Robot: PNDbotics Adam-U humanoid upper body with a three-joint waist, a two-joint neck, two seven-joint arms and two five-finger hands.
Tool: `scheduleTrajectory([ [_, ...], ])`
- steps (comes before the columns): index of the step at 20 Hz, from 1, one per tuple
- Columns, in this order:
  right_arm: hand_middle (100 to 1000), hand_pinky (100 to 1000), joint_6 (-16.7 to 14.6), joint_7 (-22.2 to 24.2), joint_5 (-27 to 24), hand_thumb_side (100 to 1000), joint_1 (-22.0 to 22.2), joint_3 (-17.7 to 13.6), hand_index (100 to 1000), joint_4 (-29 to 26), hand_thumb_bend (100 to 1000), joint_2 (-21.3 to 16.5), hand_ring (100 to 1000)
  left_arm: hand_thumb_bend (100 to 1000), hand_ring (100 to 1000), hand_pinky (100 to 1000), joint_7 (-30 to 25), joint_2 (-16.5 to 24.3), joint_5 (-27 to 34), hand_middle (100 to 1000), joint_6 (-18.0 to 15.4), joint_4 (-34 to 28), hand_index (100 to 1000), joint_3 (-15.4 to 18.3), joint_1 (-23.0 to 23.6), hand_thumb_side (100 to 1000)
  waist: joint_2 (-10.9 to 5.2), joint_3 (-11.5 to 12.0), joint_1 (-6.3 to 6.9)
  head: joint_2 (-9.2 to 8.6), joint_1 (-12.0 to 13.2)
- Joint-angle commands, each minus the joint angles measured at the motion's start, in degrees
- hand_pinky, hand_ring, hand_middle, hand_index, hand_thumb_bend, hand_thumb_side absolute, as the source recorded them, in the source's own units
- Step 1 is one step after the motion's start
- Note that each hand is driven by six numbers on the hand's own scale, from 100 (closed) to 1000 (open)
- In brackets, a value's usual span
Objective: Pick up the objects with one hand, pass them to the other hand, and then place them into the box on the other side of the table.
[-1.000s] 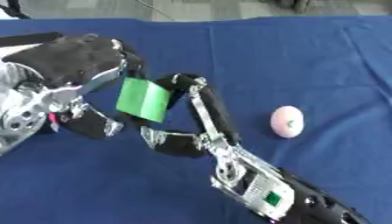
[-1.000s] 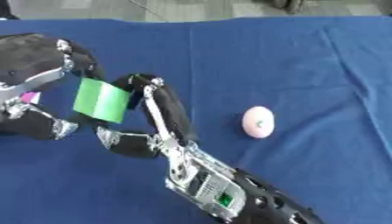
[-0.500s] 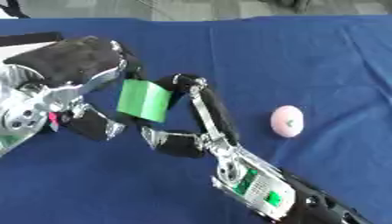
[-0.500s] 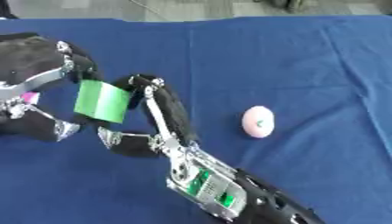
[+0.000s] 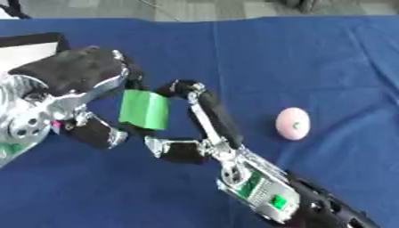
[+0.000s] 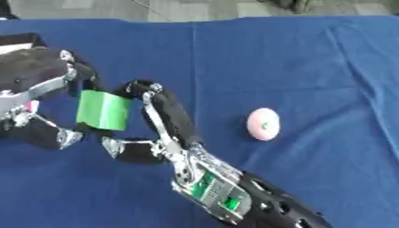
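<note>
A green block hangs above the blue table between my two hands. My left hand comes in from the left, its fingers curled over the block's top and left side and its thumb below. My right hand reaches up from the lower right and pinches the block's right side between a long finger and the thumb. A pink egg-shaped object with a small green mark lies on the cloth to the right, apart from both hands.
A white box with a dark rim stands at the far left, partly hidden behind my left hand. The blue cloth covers the table; grey floor shows past its far edge.
The green block and both hands on it have sunk slightly toward the near side. The pink object has not moved.
</note>
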Motion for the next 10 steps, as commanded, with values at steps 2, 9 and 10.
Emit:
scheduleTrajectory([
  [2, 689, 885, 0.62, 4.32, 4.29, 100, -0.37, 0.60, 904, -0.09, 190, 0.49, 766, 204, 537, 683, 0.20, 1.89, -0.35, 404, -0.19, -0.75, 518, 1.71, -0.45, 100, -1.29, 0.00, 0.27, -0.32, 0.03],
  [9, 697, 889, 1.52, 5.52, 6.80, 100, -0.23, -0.12, 931, -0.57, 198, 0.22, 781, 250, 538, 686, 1.42, 4.79, 0.01, 395, -0.73, -0.75, 512, 3.15, 2.17, 100, -1.24, -0.16, 0.30, -0.50, 0.03],
  [10, 697, 889, 1.61, 5.51, 6.96, 104, -0.21, -0.16, 934, -0.61, 198, 0.18, 781, 251, 538, 686, 1.72, 5.15, 0.11, 394, -0.73, -0.75, 511, 3.41, 2.58, 100, -1.22, -0.17, 0.28, -0.54, 0.05],
])
